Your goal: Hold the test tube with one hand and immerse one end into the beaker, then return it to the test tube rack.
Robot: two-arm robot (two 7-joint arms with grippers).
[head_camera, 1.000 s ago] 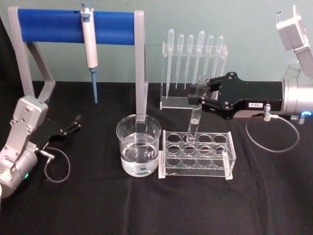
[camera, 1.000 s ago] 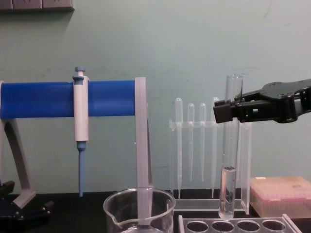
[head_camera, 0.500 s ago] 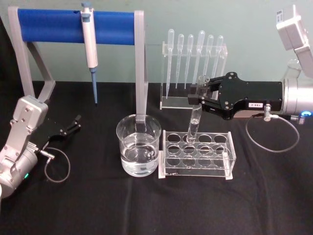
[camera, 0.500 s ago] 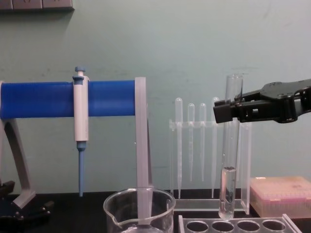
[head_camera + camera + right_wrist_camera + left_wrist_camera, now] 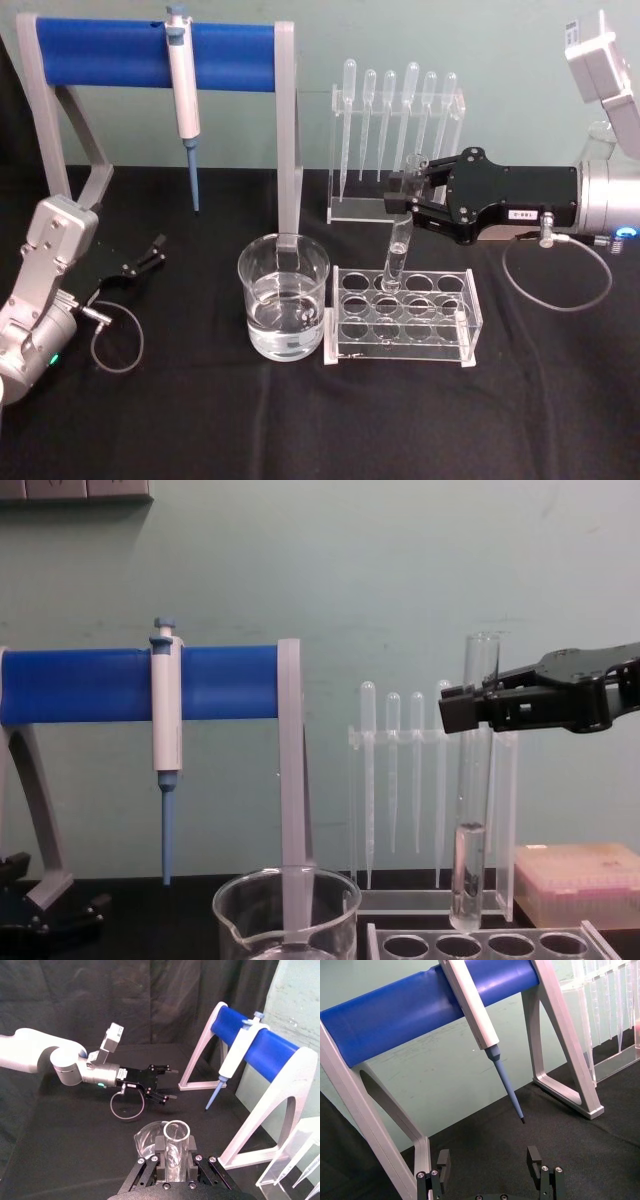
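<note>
Nearest the robot, the beaker (image 5: 283, 297) stands on the black counter (image 5: 300, 430) about half full of clear liquid, with the test tube rack (image 5: 405, 318) just beside it on the right, probably so a tube needs only a short sideways carry between them. Over the rack's back row the right claw (image 5: 402, 192) reaches in level from the right, closed on the test tube (image 5: 397, 250) close under its rim. That high grip leaves the long lower part, with its little pool of liquid, free to go down into the beaker. The tube hangs nearly upright with its round end at the mouth of a rack hole; whether it is just clear of the hole or just inside cannot be told, since the chest view cuts off the rack and beaker low down. From the right wrist, the claw's body hides the lower part of the tube but not its open mouth and upper length. Far to the left, the left claw (image 5: 150, 252) is parked low over the counter with its jaws apart and empty. Behind stand the blue-barred stand (image 5: 110, 52) with a pipettor (image 5: 182, 95) hung on it and the plastic pipettes (image 5: 395, 110) in their holder.
</note>
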